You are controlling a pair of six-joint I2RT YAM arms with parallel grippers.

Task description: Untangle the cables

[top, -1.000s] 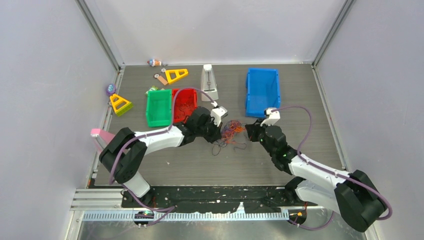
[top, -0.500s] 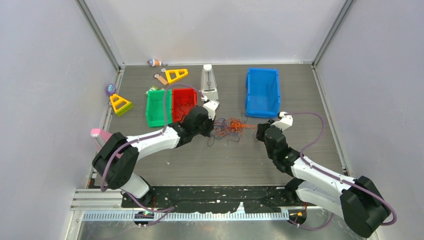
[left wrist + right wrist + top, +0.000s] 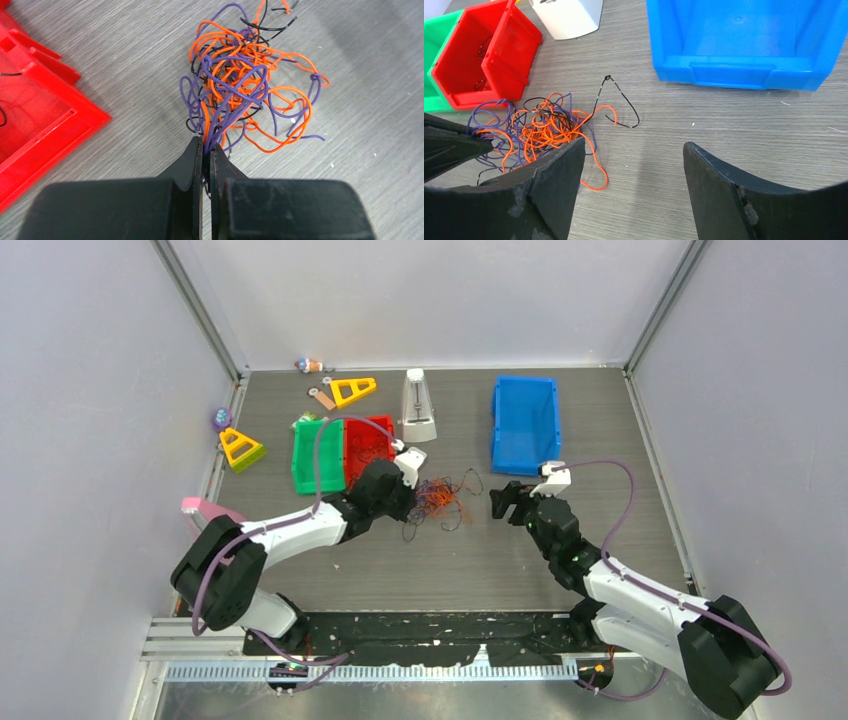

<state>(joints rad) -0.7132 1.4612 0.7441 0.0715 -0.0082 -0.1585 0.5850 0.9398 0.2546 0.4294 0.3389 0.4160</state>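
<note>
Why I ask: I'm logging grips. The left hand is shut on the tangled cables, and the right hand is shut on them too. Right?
Not quite: the right hand is open and holds nothing, its fingers spread, with the cables lying off to one side, as the right wrist view shows. The left hand is indeed shut on the cables.

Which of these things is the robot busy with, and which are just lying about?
In the job: the cables, pinched by the left end effector; the right end effector, open beside them; perhaps the red bin, holding a few strands.
Lying about: green bin, blue bin, white wedge, yellow triangle pieces.
</note>
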